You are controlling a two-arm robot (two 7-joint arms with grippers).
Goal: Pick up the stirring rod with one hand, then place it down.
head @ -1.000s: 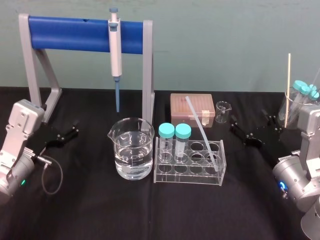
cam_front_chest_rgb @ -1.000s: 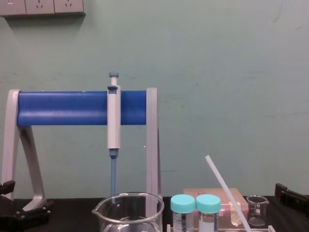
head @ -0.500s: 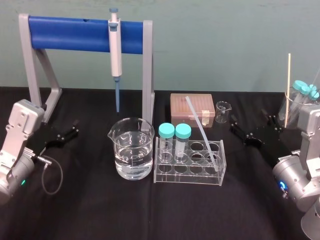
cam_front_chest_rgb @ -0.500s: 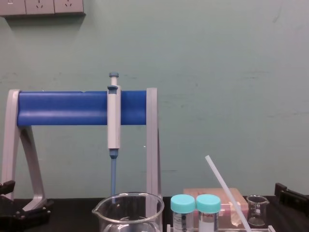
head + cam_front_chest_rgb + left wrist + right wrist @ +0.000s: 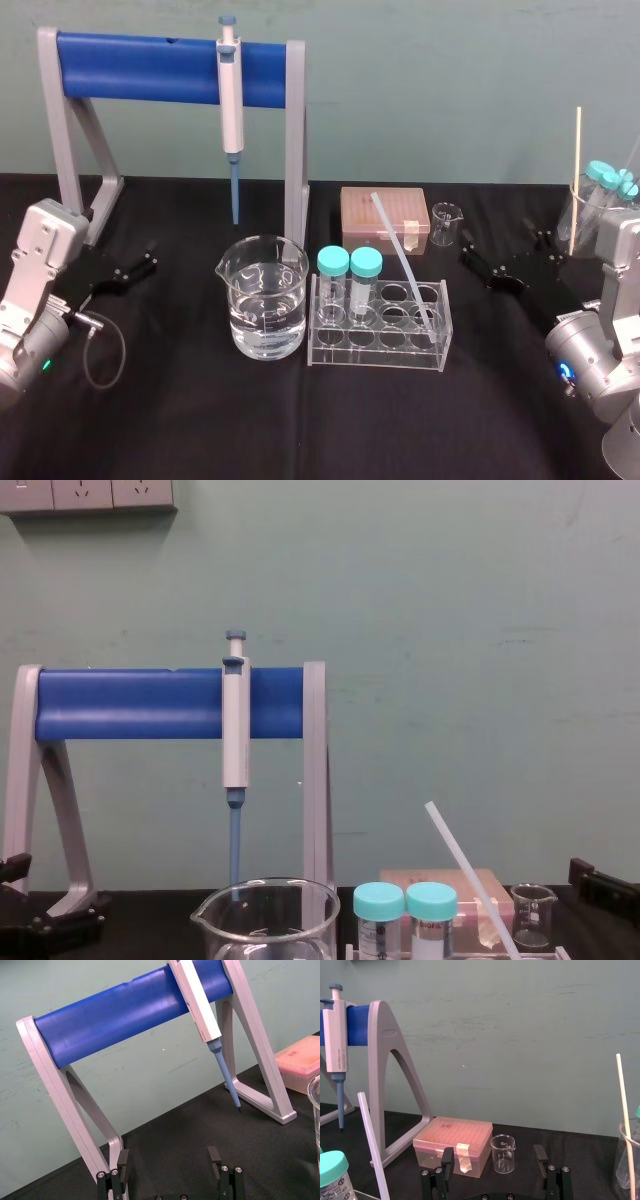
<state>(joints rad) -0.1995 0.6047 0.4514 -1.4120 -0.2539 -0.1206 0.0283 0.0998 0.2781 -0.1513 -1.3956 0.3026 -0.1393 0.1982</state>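
stillness since half a second ago: we see the stirring rod [image 5: 402,255] leaning in the tube rack [image 5: 378,352], between the released left pincer [image 5: 169,1160] and released right pincer [image 5: 493,1154], nearer the right, touching neither.

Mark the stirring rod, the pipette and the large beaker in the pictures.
stirring rod [image 5: 403,258]: head view, middle of the slanted shaft.
pipette [image 5: 231,110]: head view, middle of its body.
large beaker [image 5: 262,270]: head view, glass wall just below the rim.
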